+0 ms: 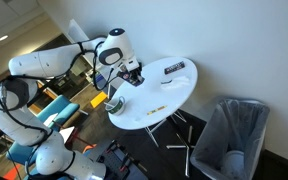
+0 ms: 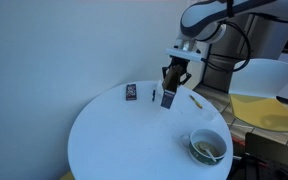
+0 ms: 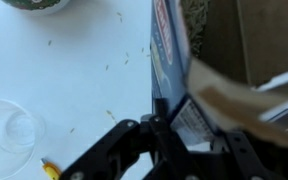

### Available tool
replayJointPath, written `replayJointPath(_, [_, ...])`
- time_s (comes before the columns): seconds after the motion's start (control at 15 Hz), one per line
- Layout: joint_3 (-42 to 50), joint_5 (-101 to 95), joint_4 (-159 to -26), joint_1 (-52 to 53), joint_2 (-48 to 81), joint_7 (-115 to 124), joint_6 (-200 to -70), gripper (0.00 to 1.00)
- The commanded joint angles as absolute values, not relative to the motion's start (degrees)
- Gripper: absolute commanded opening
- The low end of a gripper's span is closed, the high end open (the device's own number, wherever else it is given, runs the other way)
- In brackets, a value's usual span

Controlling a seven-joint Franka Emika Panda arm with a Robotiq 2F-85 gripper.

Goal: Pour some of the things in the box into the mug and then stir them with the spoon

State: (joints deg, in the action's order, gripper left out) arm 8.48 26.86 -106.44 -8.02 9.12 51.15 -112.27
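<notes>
You are gripping the box upright in the clenched tool, at about 1 o'clock on the counter. It is standing well apart from the mug, which is sitting at 4 o'clock near the rim.

In the wrist view the brown flap is hanging open. Tilting before you are over the mug is risking a spill, and loose flakes are lying on the white top already. The mug is crowding the edge, so a bump from the carton is threatening to push it off.

The round white counter is also carrying a flat dark packet at 11 o'clock. A pale wall is standing behind it, a yellow chair is sitting beside it, and a grey bin is standing nearby.
</notes>
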Motion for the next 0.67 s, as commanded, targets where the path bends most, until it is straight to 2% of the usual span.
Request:
replayJointPath(0.0, [9.38,30.04,-108.57,-8.92,9.1,54.54,-115.84,0.11])
replayJointPath(0.6, [9.74,36.89,-112.36,-10.72,13.51,53.22,-123.58,0.11])
